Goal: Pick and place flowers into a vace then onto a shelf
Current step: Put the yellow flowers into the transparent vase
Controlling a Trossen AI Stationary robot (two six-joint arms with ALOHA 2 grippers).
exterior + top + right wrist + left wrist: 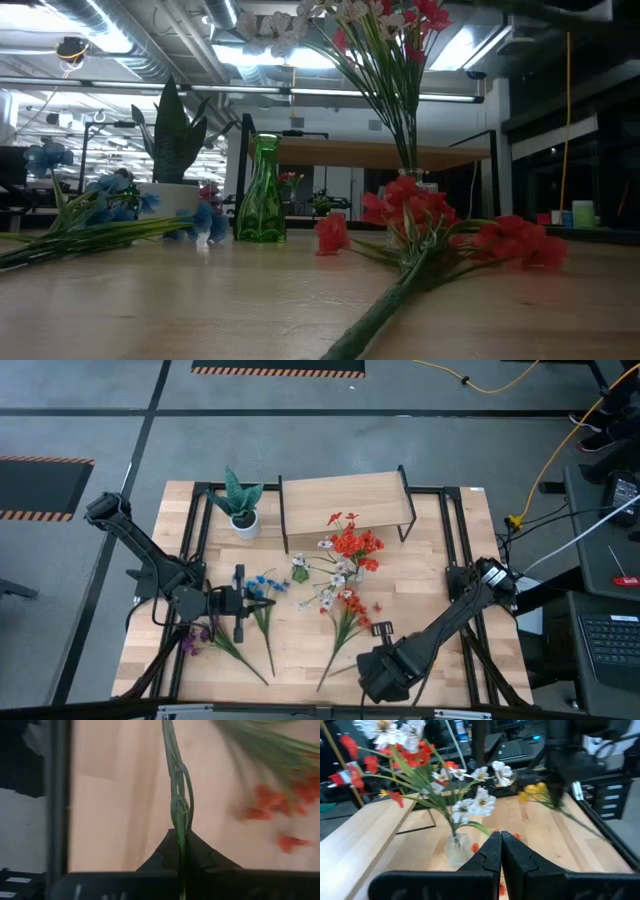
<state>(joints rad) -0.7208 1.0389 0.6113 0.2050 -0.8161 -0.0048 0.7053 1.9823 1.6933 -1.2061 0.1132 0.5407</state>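
Note:
A clear glass vase stands mid-table holding white and red flowers, near the light-wood shelf. Loose flowers lie flat on the table: a blue sprig, a purple one and a red one. My right gripper hangs over the near right of the table, pointing down, shut on a green stem. In the left wrist view yellow blossoms show beside it. My left gripper waits shut and holds nothing, beside the blue sprig, pointing level at the vase. My right gripper pinches the green stem between its two fingers, coming from above and pointing down. The stem runs on straight out past the fingertips. In the left wrist view the sprig slants down away from the gripper, above the tabletop; whether its far end touches the table I cannot tell.
A spiky green plant in a white pot stands at the far left beside the shelf. A green glass vase shows in the low view between the pot and the shelf legs. Bare tabletop lies to the right of the loose flowers.

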